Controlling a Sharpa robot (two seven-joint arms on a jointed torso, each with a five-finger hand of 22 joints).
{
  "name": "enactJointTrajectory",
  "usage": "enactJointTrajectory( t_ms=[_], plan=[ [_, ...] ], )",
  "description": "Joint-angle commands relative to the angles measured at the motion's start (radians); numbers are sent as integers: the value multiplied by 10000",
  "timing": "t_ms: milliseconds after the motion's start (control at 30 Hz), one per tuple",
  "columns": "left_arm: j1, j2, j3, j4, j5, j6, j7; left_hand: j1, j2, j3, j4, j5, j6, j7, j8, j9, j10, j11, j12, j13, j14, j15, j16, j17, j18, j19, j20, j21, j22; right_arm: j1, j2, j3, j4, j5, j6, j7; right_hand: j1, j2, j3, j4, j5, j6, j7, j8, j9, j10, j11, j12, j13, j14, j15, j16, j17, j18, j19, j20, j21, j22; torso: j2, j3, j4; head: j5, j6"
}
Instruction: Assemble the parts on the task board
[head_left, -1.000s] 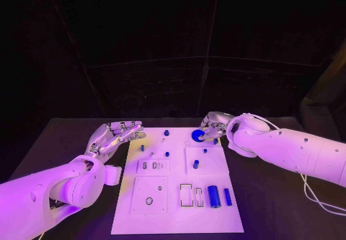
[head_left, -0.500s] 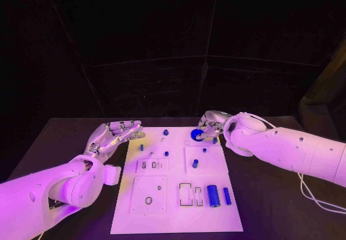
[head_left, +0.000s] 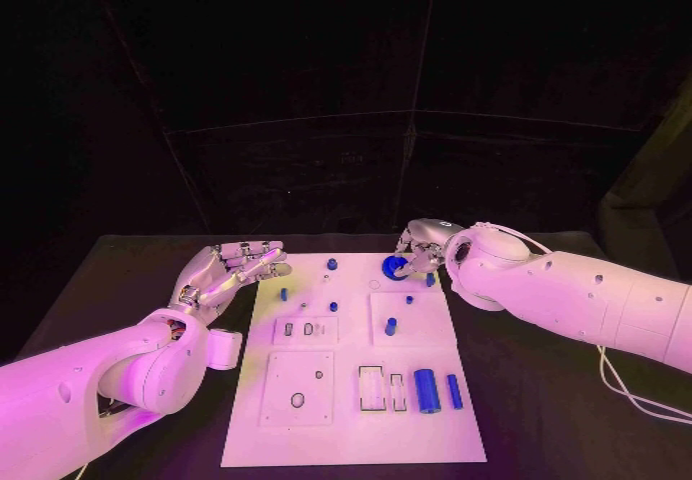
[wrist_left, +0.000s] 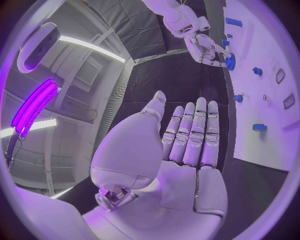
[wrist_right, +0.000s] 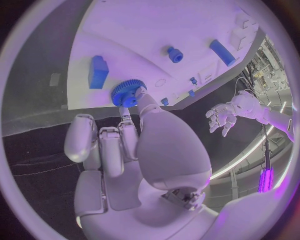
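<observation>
Nearest on the board (head_left: 361, 440), a blue cylinder (head_left: 427, 392) and a slimmer blue bar (head_left: 454, 392) lie side by side at the right, long axes running near to far. Further up, small blue pegs (head_left: 391, 326) stand in the board. The left hand (head_left: 231, 272) hovers over the dark surface (head_left: 534, 400) just beside the board's left edge, released, fingers straight and close together, holding nothing. At the far edge the right hand (head_left: 421, 250) pinches a blue gear (head_left: 394, 267) between its fingertips, the gear's toothed rim showing in the wrist view (wrist_right: 128, 93).
</observation>
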Motion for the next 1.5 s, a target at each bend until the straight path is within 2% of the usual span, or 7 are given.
enactJointTrajectory(
  t_ms=[33, 300, 467, 733, 1033, 1200, 1500],
  plan=[
    [15, 4, 7, 13, -89, 158, 10, 44, 97, -1, -44, -23, 20, 21, -44, -8, 39, 14, -45, -8, -7, 36, -43, -16, 154, 2, 63, -28, -13, -18, 4, -23, 46, -466, -265, -19, 256, 283, 267, -97, 25, 361, -143, 160, 99, 159, -54, 173, 742, 779, -123, 50, 1180, -138, 106, -47, 82, 77, 1, -3, 3, -23, 4],
    [15, -7, 7, 6, -90, 161, 0, 55, 111, 7, -57, -23, 22, 20, -47, -8, 41, 12, -49, -8, -5, 35, -50, -17, 154, 7, 63, -31, -16, -22, -79, -23, 620, -428, -1738, 314, -178, 168, 690, -91, 450, 660, -250, 106, 77, 357, -151, 472, 1084, 804, -216, 87, 1301, -187, 248, -150, 189, 316, -3, 7, -7, -1, 43],
    [16, -24, 7, -2, -90, 173, -3, 66, 127, 15, -72, -23, 23, 18, -49, -8, 44, 11, -53, -8, -3, 34, -57, -18, 154, 12, 62, -34, -19, -22, -158, -21, 1267, -781, -2134, 186, -423, 44, 818, -34, 570, 630, -232, 4, 42, 349, -138, 445, 1080, 806, -212, 89, 1313, -191, 261, -157, 195, 328, -8, -12, 11, 2, 62],
    [17, -21, 7, -42, -90, 178, -7, 66, 127, 15, -72, -23, 23, 18, -49, -8, 44, 11, -53, -8, -3, 34, -57, -18, 154, 12, 62, -34, -19, -22, 487, -27, 1525, -1744, -1802, 108, -553, -15, 913, 3, 539, 603, -215, -67, 20, 348, -124, 433, 1084, 808, -202, 91, 1324, -195, 273, -151, 200, 347, 6, -11, 23, 51, 61],
    [17, 25, 8, -84, -90, 190, -11, 83, 143, 24, -94, -23, 26, 16, -52, -8, 47, 9, -59, -8, 1, 33, -65, -19, 155, 18, 61, -39, -23, -41, 1481, -83, 920, -1985, -1410, 74, -605, -34, 1004, 10, 524, 584, -202, -118, 7, 334, -113, 403, 1067, 802, -195, 81, 1297, -193, 270, -146, 194, 335, 10, -19, 47, 116, 13],
    [18, 52, 8, -101, -90, 190, -10, 83, 143, 24, -94, -23, 26, 16, -52, -8, 47, 9, -59, -8, 1, 33, -65, -19, 155, 18, 61, -39, -23, -70, 1954, -95, 485, -2026, -1066, 68, -652, -66, 1047, 15, 514, 562, -186, -155, -3, 327, -101, 390, 1062, 800, -186, 77, 1289, -192, 268, -140, 190, 329, 16, 0, 21, 162, -7],
    [19, 68, 8, -111, -90, 191, -11, 83, 143, 24, -94, -23, 26, 16, -52, -8, 47, 9, -59, -8, 1, 33, -65, -19, 155, 18, 61, -39, -23, -107, 2276, -100, 164, -2110, -443, -58, -773, -144, 1125, 33, 409, 507, -151, -241, -20, 303, -69, 347, 1039, 794, -160, 65, 1262, -191, 261, -119, 180, 313, 10, 9, -4, 193, -48]
  ],
)
